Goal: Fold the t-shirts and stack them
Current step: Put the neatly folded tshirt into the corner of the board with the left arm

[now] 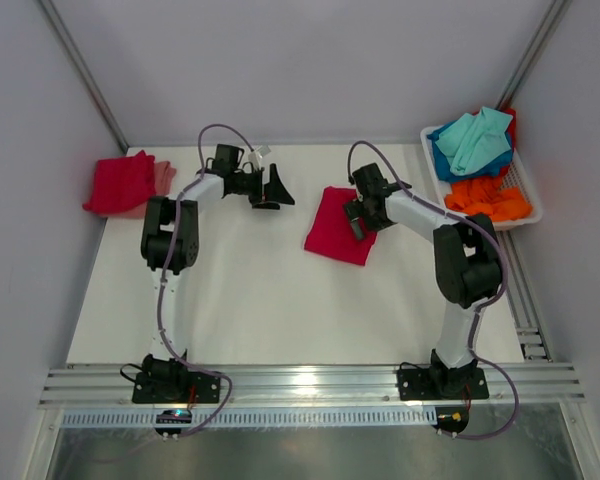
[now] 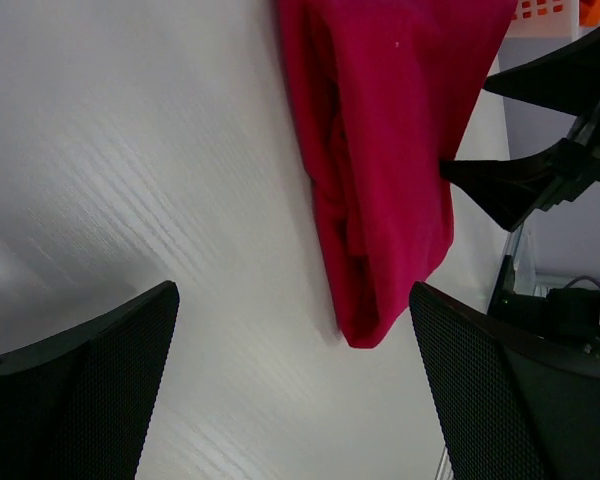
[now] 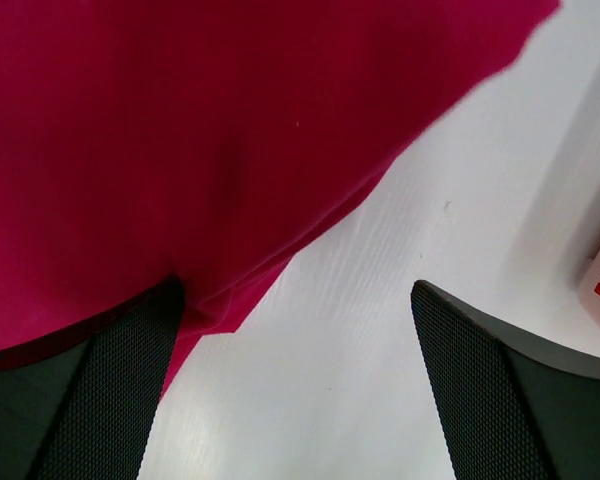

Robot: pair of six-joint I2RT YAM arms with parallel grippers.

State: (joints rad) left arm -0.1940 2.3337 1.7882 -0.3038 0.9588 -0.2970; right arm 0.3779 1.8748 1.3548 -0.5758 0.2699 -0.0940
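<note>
Item 1, white basket: far right corner of the table, right beside the right arm. I count a teal t-shirt on top, a blue t-shirt under it and an orange t-shirt at the near end, all loosely heaped.

Item 2, folded pile, far left: a crimson top shirt lies on a salmon-pink t-shirt, whose edge shows on the right.

Item 3, crimson t-shirt: folded into a rough square and lying flat mid-table between the two arms. Nothing lies between it and either gripper.

Item 4, left gripper: jaws spread wide and holding nothing. It sits just left of the shirt, and on my left wrist feed bare tabletop and part of the shirt show between the fingers.

Item 5, right gripper: jaws equally wide, with no grip on anything. It hangs over the shirt's right edge. One finger is at the cloth's hem, but I cannot tell whether it touches.

Item 6, table: white with a faint wood grain and a matt finish.

Item 7, surroundings: plain grey walls on three sides. An aluminium rail at the near edge carries both arm bases, and a second rail runs along the right side.
</note>
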